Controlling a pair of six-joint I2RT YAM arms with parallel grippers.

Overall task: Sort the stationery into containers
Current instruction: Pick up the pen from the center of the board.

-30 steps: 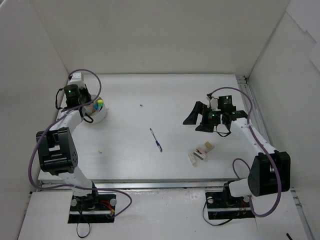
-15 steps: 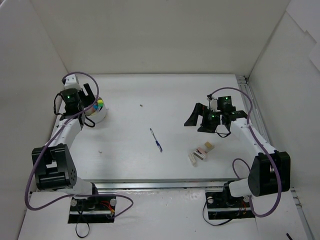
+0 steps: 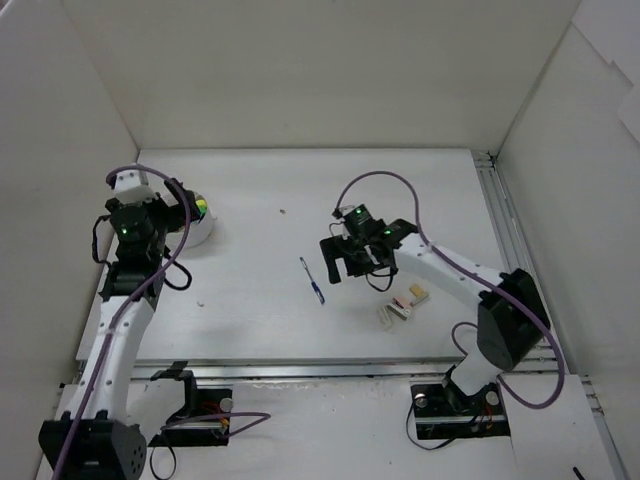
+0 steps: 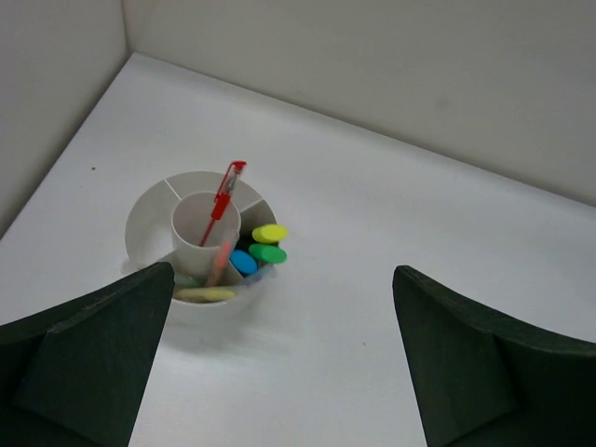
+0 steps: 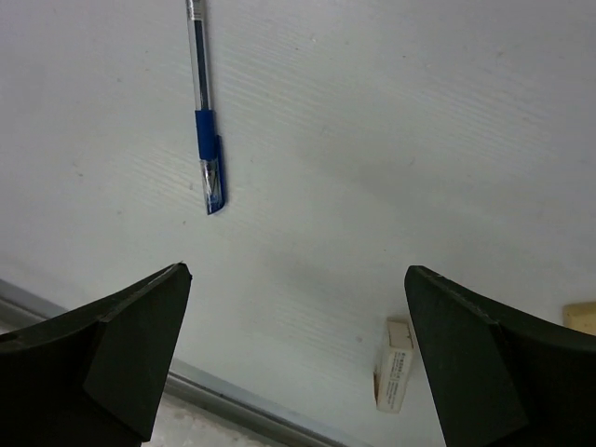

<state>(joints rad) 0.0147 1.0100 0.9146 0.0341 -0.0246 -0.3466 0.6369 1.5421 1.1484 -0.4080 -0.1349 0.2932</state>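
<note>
The round white tub (image 4: 142,222) (image 3: 204,233) stands at the far left of the table. A red pen (image 4: 223,194) leans in its centre cup. Yellow (image 4: 270,233), green (image 4: 267,252) and blue (image 4: 244,262) highlighter ends and a beige stick (image 4: 207,294) fill the outer compartments. My left gripper (image 4: 283,279) (image 3: 178,218) is open just short of the tub, holding nothing. A silver and blue pen (image 3: 313,280) (image 5: 205,140) lies mid-table. My right gripper (image 3: 352,268) (image 5: 296,272) hovers open and holds nothing, between that pen and the small eraser blocks (image 3: 400,306) (image 5: 395,365).
A tan eraser (image 3: 418,293) (image 5: 583,317) lies just right of the other blocks. White walls close in the table on the left, back and right. A metal rail (image 5: 233,396) runs along the near edge. A dark speck (image 3: 282,212) sits on the far part of the table.
My left gripper opened and drew back from the tub, where the red pen now stands. My right arm swung left from the right side to beside the blue pen.
</note>
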